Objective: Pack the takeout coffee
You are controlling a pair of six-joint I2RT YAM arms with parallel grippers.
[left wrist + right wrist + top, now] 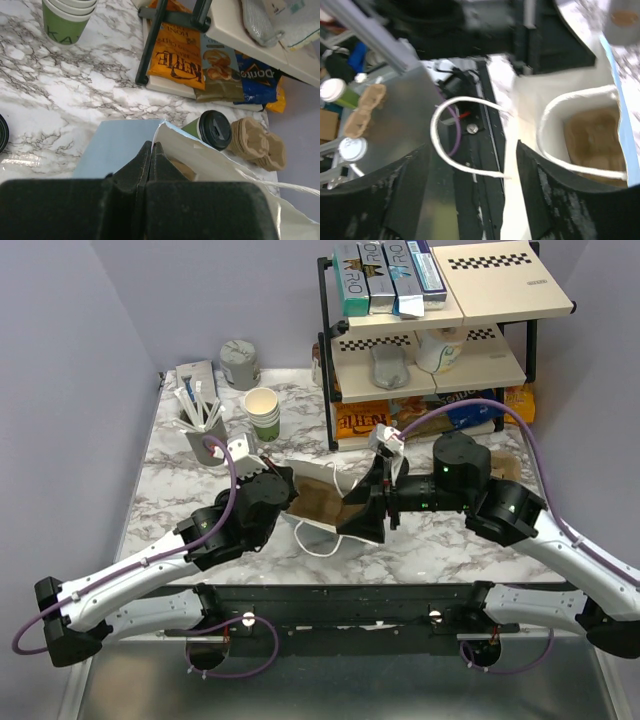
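As bag (215, 162) gapes, coffee (215, 130) seemingly sits outside.

The white bag (215, 165) hides the base of the takeout coffee (215, 129), and the frame edge crops the cup stack (65, 22).

Takeout coffee (215, 130): small paper cup, green side, round black lid fitted; located right of centre in the left wrist view.
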